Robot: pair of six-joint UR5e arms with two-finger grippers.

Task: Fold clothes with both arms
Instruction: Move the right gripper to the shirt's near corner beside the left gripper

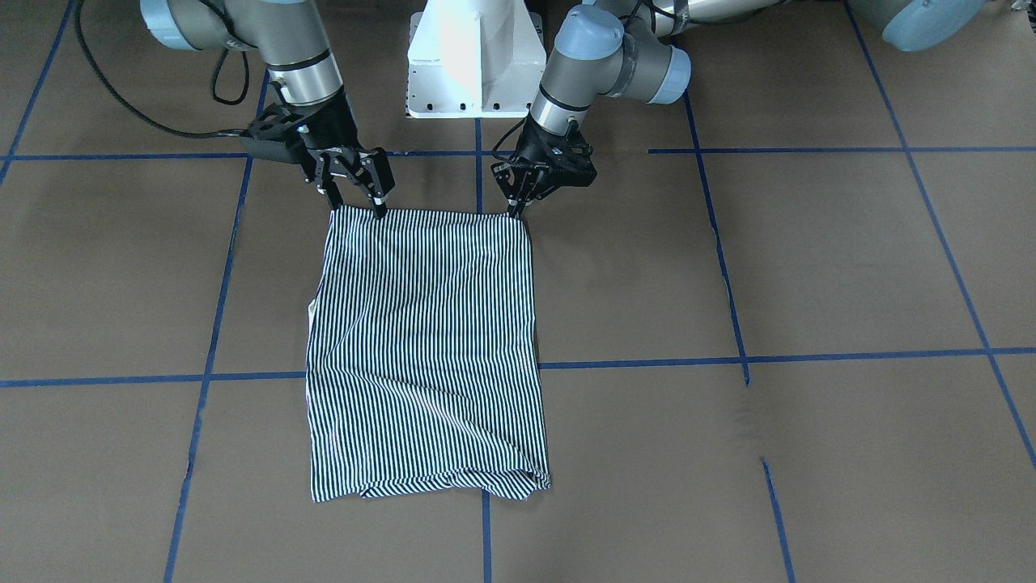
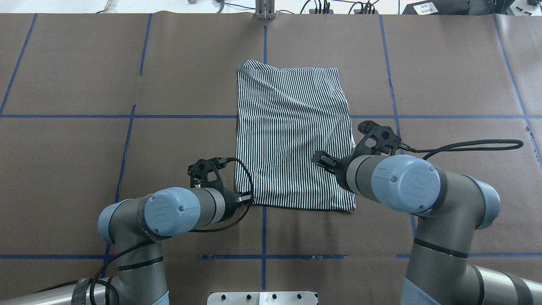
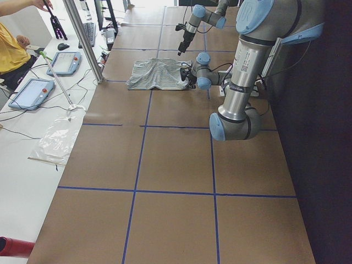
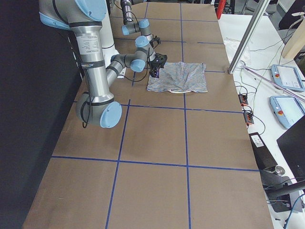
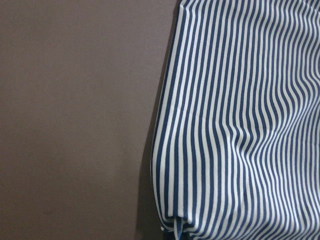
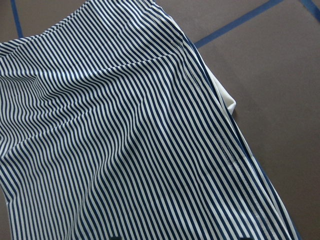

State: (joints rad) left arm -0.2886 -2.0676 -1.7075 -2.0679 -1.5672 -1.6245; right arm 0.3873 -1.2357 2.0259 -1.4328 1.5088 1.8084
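The striped polo shirt (image 1: 425,348) lies folded into a flat rectangle on the brown table, its back up; it also shows in the overhead view (image 2: 292,135). A bit of cream collar (image 6: 227,102) sticks out at one side edge. My left gripper (image 1: 513,212) is shut, pinching the corner of the shirt's near edge; the left wrist view shows that corner (image 5: 176,227) creased. My right gripper (image 1: 356,202) is open, its fingertips in the air above the shirt, holding nothing. Buttons and logo are hidden.
The white pedestal base (image 1: 473,57) stands just behind both grippers. Blue tape lines (image 1: 647,360) cross the table. Beyond the table's far edge are a metal pole (image 3: 82,38), tablets (image 3: 63,60), a plastic bag (image 3: 58,137) and an operator (image 3: 11,49).
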